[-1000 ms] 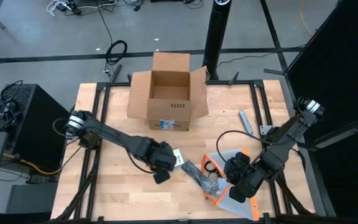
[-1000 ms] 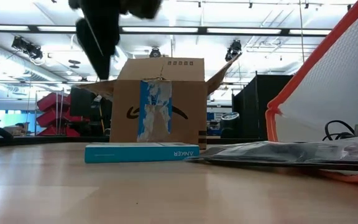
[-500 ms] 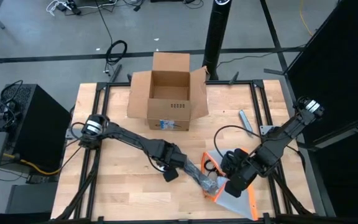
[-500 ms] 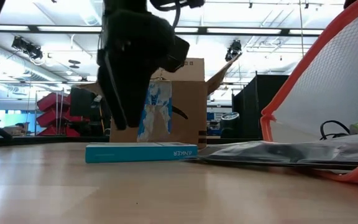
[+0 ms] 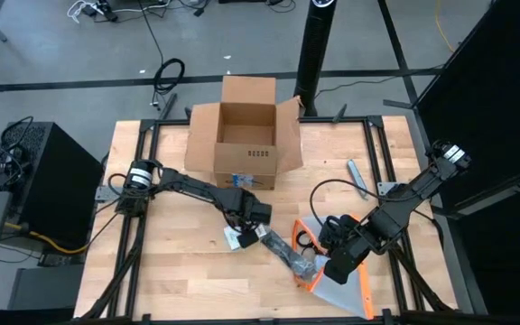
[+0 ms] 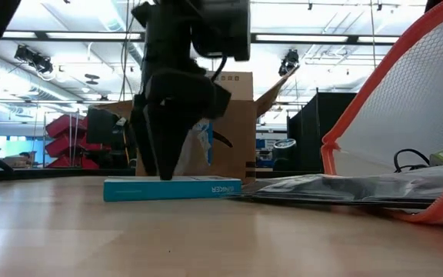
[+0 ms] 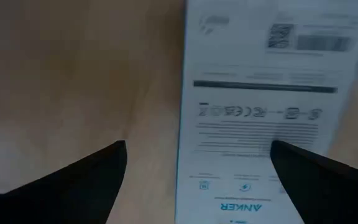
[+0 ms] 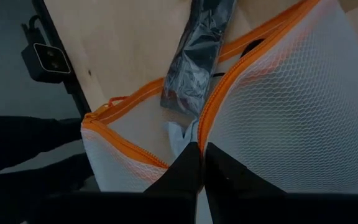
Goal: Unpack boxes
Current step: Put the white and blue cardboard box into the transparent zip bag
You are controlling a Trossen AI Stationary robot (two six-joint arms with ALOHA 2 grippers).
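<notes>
The brown corrugated cardboard shipping box (image 5: 245, 135) stands at the far middle of the light wooden table (image 5: 170, 271), its flaps spread open and its inside showing bare from above; a white-and-blue label is on the side that faces the arms, and in the low view the box (image 6: 233, 127) rises behind the left arm. Nearer the middle of the table lies a flat white-and-teal retail box printed "ANKER" (image 6: 172, 188), resting flat on the wood. The left gripper (image 5: 246, 233) is lowered over this flat box (image 7: 260, 118), and its two dark fingers (image 7: 67, 180) are spread wide, one beside the box and the other over its face, with the tips close to the tabletop and not closed on it. Just beside the flat box, toward the right arm, lies a crinkled dark grey plastic bag (image 5: 287, 254), one end of which reaches into a white mesh pouch with an orange zipper edge (image 5: 350, 280). The right gripper (image 5: 339, 262) holds this pouch near its opening, its fingers (image 8: 179, 171) pressed narrowly together on the mesh fabric beside the orange edge, so that the pouch's side is lifted, as the low view shows. A small grey metal bar (image 5: 357, 176) lies on the table, well apart from the rest.
</notes>
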